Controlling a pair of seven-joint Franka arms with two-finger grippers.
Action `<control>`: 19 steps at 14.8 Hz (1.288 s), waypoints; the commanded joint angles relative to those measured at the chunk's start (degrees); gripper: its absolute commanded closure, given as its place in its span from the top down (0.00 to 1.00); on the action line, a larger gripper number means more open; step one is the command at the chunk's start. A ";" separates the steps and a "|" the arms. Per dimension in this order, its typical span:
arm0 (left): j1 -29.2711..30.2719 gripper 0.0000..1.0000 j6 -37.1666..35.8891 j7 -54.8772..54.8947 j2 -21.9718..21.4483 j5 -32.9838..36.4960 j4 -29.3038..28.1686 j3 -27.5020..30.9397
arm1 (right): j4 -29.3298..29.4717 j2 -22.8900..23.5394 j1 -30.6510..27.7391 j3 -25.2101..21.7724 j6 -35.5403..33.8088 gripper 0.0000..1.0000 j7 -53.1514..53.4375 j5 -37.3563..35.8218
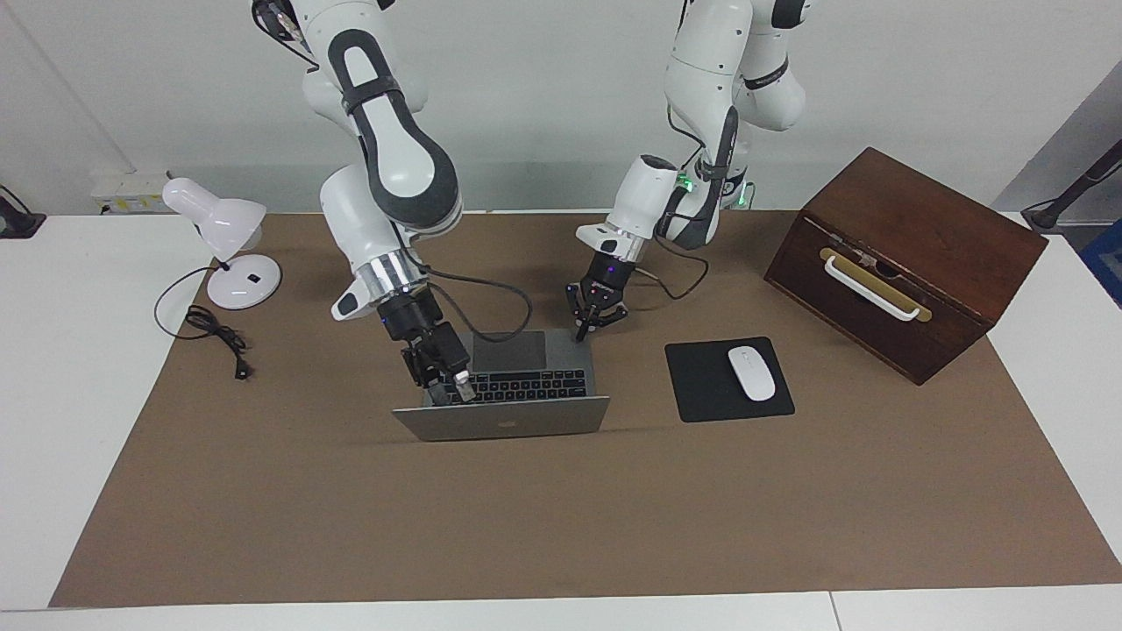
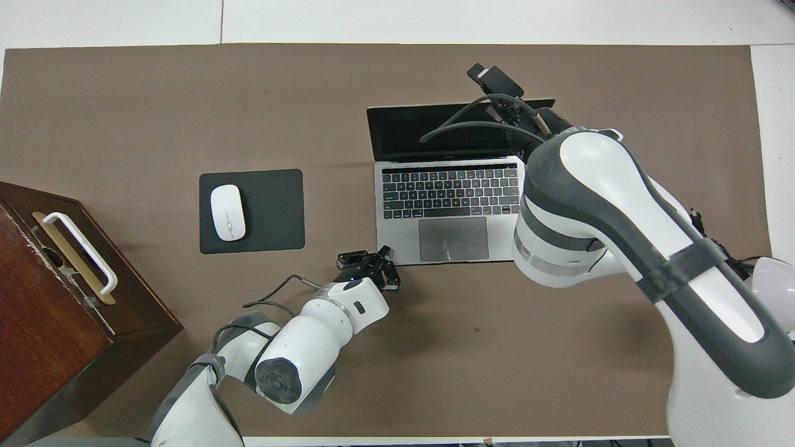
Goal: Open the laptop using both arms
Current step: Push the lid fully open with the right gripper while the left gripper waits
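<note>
From the facing view I see the laptop (image 1: 508,386) open on the brown mat (image 1: 561,526), its lid tilted well back. My right gripper (image 1: 445,390) sits at the lid's top edge; I cannot tell how its fingers stand. My left gripper (image 1: 581,333), pressed together, tips onto the laptop's corner nearest the robots.

From overhead, bare mat lies around the laptop; the mouse pad (image 2: 267,211) lies well apart from it.

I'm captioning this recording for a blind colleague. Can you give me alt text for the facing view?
An open silver laptop sits mid-table; the left tool, shut, presses its base corner nearest the robots, while the right tool is at the lid's top edge. A white mouse on a black pad, a wooden box and a desk lamp stand around.
</note>
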 commanded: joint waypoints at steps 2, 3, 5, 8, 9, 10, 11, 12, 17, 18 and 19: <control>1.00 0.00 0.43 -2.38 1.87 0.88 0.92 0.18 | -0.17 -2.31 -0.52 0.80 0.68 1.00 1.61 -1.98; 1.00 0.00 0.25 -4.31 1.17 0.88 1.18 0.26 | -0.43 -2.57 -0.52 0.71 0.51 1.00 1.52 -3.12; 1.17 0.00 -0.36 -5.38 -0.33 0.79 1.45 0.18 | -0.43 -2.84 -0.78 0.54 0.24 1.00 1.52 -5.84; 1.61 0.00 -6.31 -7.14 -4.45 0.79 1.62 0.18 | -0.43 -3.45 -0.79 0.10 -0.28 1.00 1.52 -10.49; 2.22 0.00 -9.99 -7.15 -6.12 0.79 1.88 0.18 | -0.35 -3.45 -0.79 -0.16 -0.81 1.00 1.52 -13.30; 2.58 0.00 -14.12 -7.06 -7.88 0.79 2.49 0.18 | -0.09 -3.45 -0.79 -0.86 -1.86 1.00 1.52 -16.37; 2.84 0.00 -18.60 -6.88 -9.63 0.79 3.46 0.18 | 0.35 -3.45 -0.79 -2.17 -2.91 1.00 1.52 -19.19; 3.80 0.00 -23.95 -6.62 -11.31 0.88 4.86 0.18 | 0.62 -3.45 -0.79 -3.23 -4.23 1.00 1.52 -21.83; 5.92 0.00 -47.17 -6.35 -14.31 0.79 16.28 0.35 | 2.10 -5.12 -0.87 -12.54 -15.28 1.00 1.70 -40.62; 6.18 0.00 -50.52 -6.35 -14.48 0.79 18.30 0.35 | 2.81 -5.30 -0.87 -14.65 -18.80 1.00 1.79 -44.06; 7.14 0.00 -53.68 -6.35 -14.66 0.88 20.06 0.35 | 3.95 -5.47 -0.87 -16.93 -22.57 1.00 1.79 -47.74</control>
